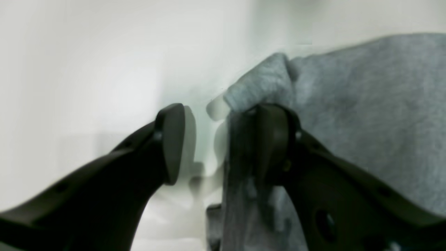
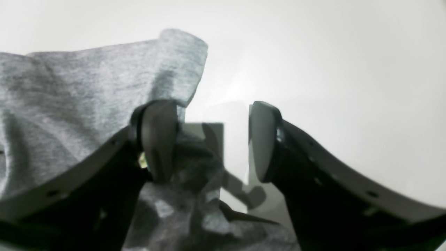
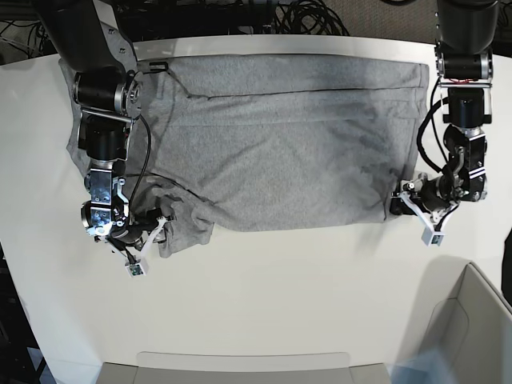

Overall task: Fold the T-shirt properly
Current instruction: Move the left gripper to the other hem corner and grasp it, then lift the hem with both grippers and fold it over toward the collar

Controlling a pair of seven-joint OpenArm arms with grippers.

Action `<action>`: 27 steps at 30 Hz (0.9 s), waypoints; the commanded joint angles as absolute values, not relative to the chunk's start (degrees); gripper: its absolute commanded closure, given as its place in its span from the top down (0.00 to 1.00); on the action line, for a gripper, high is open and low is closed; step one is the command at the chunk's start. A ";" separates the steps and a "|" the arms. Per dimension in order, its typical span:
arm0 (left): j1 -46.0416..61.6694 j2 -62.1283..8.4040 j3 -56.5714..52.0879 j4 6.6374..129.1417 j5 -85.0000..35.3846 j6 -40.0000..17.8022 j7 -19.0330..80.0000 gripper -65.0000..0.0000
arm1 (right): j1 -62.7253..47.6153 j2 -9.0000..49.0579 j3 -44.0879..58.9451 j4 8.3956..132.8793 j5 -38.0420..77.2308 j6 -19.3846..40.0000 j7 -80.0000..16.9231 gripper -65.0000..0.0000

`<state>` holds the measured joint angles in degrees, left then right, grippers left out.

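T-shirt (image 3: 280, 144) lies flat, long axis left-right.

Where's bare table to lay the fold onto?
Bare table runs from the T-shirt hem to the near edge, between left gripper and right gripper. The far half is covered by cloth, and the arms crowd both sides.

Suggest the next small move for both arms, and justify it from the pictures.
Probably close both grippers: the left gripper and right gripper stand open at the T-shirt's near corners, fabric bunched against one inner finger of each, nothing clamped yet.
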<state>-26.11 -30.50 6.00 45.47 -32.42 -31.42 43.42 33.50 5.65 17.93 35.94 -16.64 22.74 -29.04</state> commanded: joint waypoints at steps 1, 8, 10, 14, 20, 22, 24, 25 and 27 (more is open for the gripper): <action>-27.38 -31.52 5.85 45.93 -32.48 -31.69 43.82 0.50 | 33.71 5.67 17.63 35.47 -19.30 23.16 -32.92 0.52; -27.38 -30.90 5.85 45.93 -32.40 -31.43 43.74 0.29 | 33.71 5.76 16.13 35.47 -19.30 23.16 -32.92 0.39; -27.38 -30.81 5.76 45.76 -32.40 -31.34 43.74 0.08 | 33.63 5.76 13.85 35.47 -19.30 23.16 -32.92 0.28; -27.47 -30.81 5.67 44.44 -32.57 -31.60 43.74 0.00 | 33.71 5.58 13.14 35.65 -19.03 22.90 -32.57 0.05; -27.03 -30.90 -2.24 44.70 -32.66 -31.52 43.91 0.00 | 34.86 5.76 13.05 35.74 -19.21 22.90 -32.92 0.00; -26.86 -30.90 -5.23 44.70 -32.75 -31.60 44.44 0.00 | 34.95 5.85 13.14 35.74 -19.21 22.90 -32.92 0.00; -25.80 -30.90 -6.90 45.23 -32.75 -31.69 44.53 0.00 | 34.95 6.02 13.14 35.74 -19.03 22.99 -32.92 0.00; -25.54 -30.90 -7.25 46.11 -32.75 -31.69 44.53 0.00 | 34.95 6.02 13.14 35.82 -19.03 22.99 -33.01 0.00; -24.04 -30.90 -7.34 48.75 -32.75 -31.60 44.62 0.00 | 34.86 6.11 13.14 36.70 -18.95 23.08 -34.42 0.00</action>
<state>-22.48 -29.95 -7.03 47.68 -31.77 -31.38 45.34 34.26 5.37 13.02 36.60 -16.69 23.38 -30.72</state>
